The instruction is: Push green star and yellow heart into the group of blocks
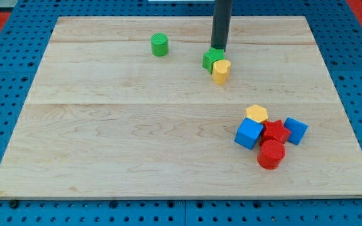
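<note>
Behind the green star (212, 58), my upright tip (219, 49) seemingly touches it.

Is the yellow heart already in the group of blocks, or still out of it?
Out. The yellow heart touches only the green star, near my tip, far from the group at the view's lower right.

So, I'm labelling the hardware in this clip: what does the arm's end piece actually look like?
Only a straight, dark grey to black rod shows, round in section and plain, entering from the view's top. No cables, markings or joints are visible. My tip is its blunt lower end, right behind the green star, which adjoins the yellow heart.
</note>
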Motion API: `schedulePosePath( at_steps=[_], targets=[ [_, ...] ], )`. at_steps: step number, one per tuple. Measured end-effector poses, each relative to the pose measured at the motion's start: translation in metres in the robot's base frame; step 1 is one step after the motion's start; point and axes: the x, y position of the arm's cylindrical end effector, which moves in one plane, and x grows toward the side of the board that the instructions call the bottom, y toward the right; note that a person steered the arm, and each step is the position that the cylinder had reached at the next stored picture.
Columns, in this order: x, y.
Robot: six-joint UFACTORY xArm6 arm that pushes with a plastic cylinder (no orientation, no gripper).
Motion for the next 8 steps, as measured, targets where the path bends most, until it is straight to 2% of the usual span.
schedulePosePath(
  at_steps=[6,8],
  targets=[
    [0.118,-0.03],
    [0.165,-0.008]
  ],
)
